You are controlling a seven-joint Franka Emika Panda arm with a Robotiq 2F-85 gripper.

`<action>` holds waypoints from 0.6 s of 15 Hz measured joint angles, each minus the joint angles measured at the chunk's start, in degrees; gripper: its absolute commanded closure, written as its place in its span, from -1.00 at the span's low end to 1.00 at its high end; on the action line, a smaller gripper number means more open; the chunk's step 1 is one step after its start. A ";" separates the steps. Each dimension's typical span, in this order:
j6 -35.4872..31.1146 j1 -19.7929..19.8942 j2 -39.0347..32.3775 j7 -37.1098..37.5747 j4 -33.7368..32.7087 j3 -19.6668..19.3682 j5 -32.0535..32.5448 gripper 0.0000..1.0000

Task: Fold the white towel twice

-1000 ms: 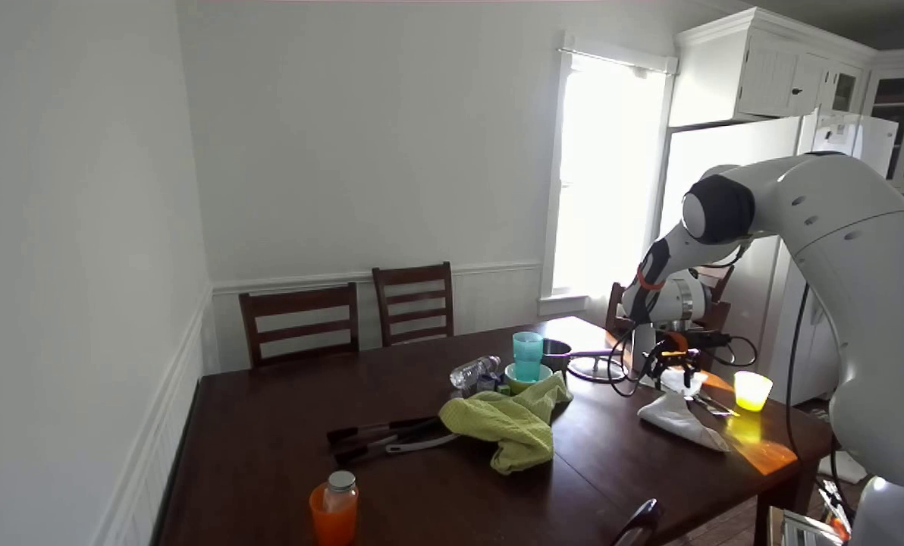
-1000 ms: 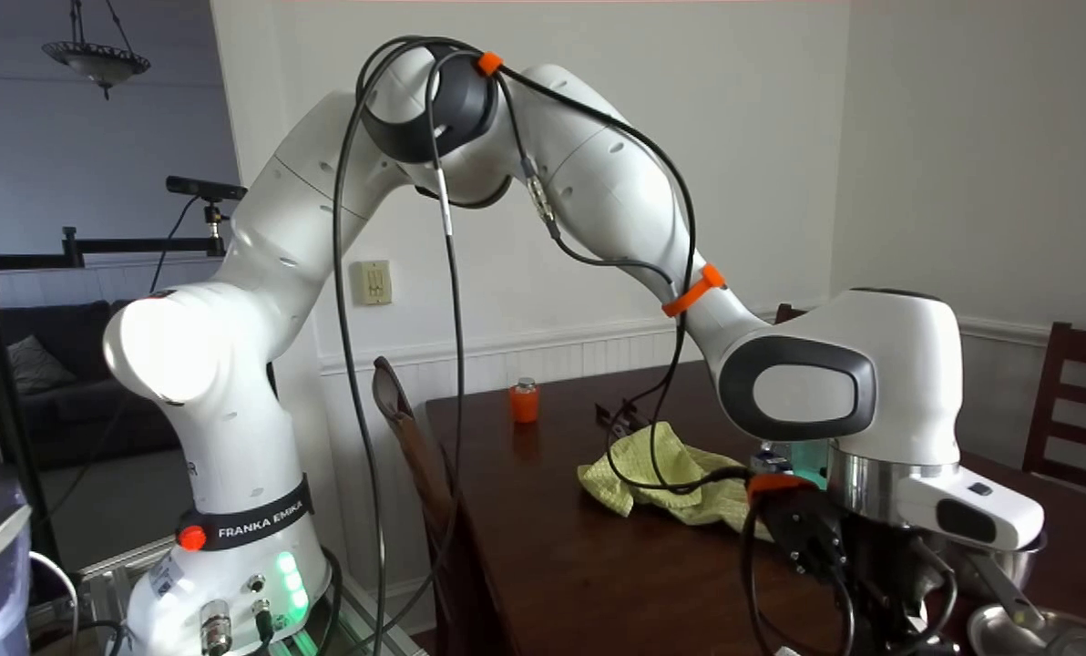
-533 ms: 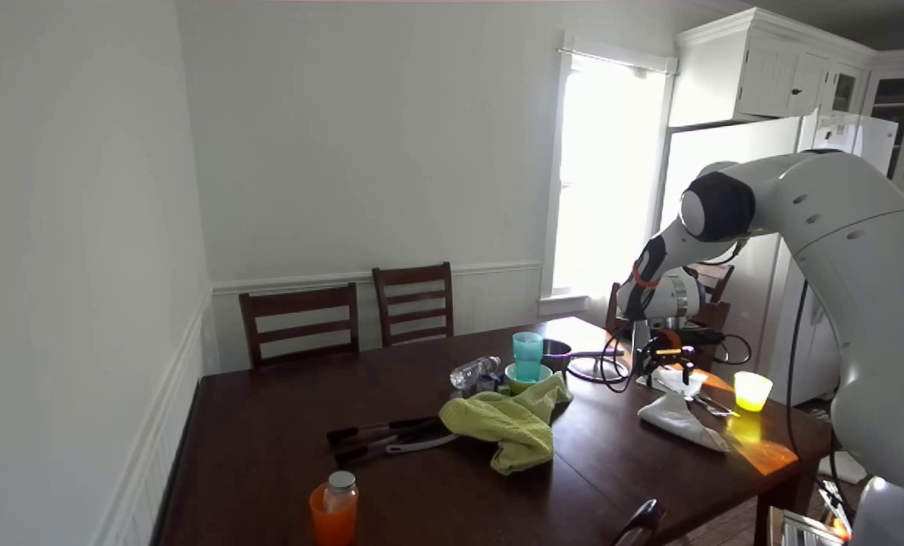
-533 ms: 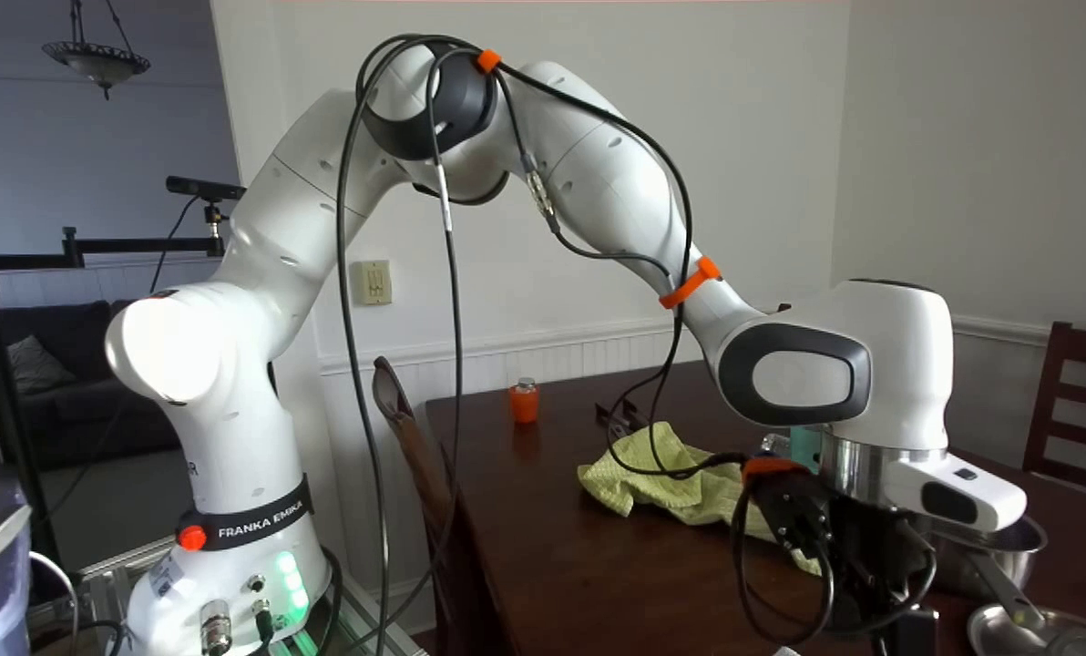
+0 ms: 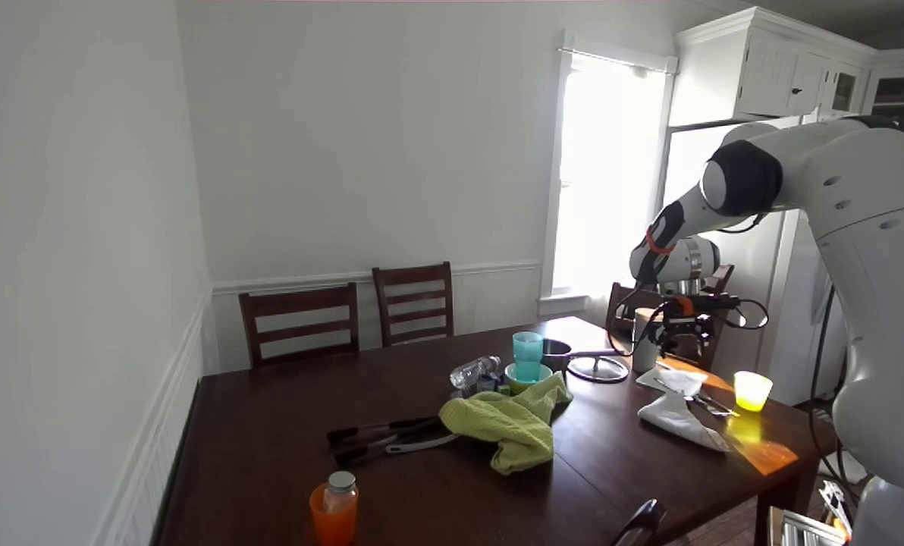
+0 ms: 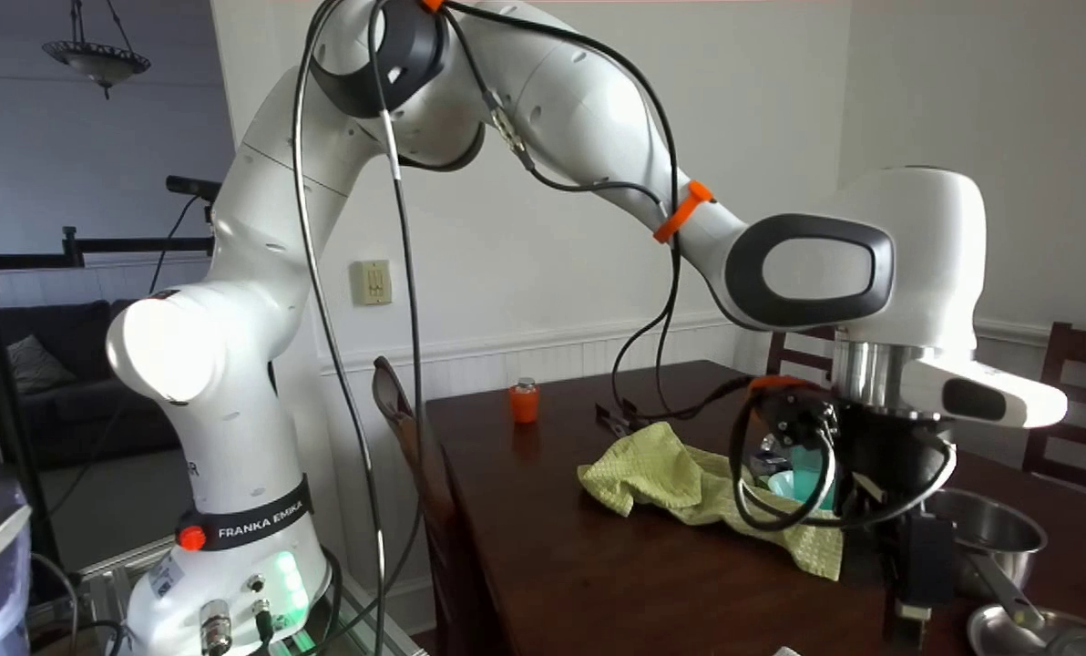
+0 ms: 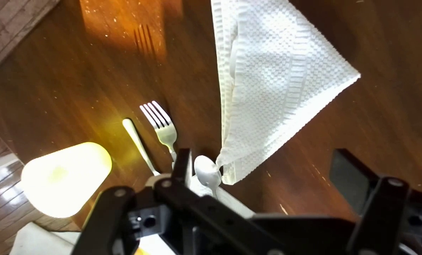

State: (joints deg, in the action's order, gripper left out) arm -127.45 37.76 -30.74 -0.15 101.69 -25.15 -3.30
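Note:
The white towel (image 5: 683,423) lies on the dark table, folded into a rough triangle with layered edges. In the wrist view the towel (image 7: 271,78) fills the upper middle, with a narrow corner pointing down beside a spoon. Only a small pale bit shows at the bottom edge of an exterior view, too little to name. My gripper (image 7: 266,166) is open and empty, its fingers wide apart. In an exterior view the gripper (image 5: 683,345) hangs above the table, higher than the towel and behind it. The towel is not between the fingers.
A spoon (image 7: 207,171) and fork (image 7: 165,132) lie beside the towel. A glowing yellow cup (image 5: 751,390) and white bowl (image 5: 681,381) stand close by. A pot lid (image 5: 597,369), teal cup (image 5: 528,356) and green towel (image 5: 505,425) are farther along the table.
The gripper first shifted slightly, then rose well above the table and the towel. The arm's elbow has lifted too. The white towel has not visibly moved.

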 measured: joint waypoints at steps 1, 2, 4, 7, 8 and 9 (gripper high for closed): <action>1.11 0.00 1.24 0.44 -0.02 -0.28 0.31 -1.00; 2.07 -0.01 2.45 0.97 -0.06 -0.52 0.65 -1.00; 3.25 -0.08 4.70 2.49 -0.08 -0.84 1.52 -1.00; 4.29 -0.39 7.28 4.64 -0.08 -1.15 2.52 -1.00; 4.55 -0.50 7.89 5.21 -0.08 -1.18 2.78 -1.00; 4.61 -0.60 8.39 5.64 -0.07 -1.19 3.02 -1.00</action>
State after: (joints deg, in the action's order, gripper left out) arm -122.84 37.16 -22.35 5.50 101.62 -26.34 -0.27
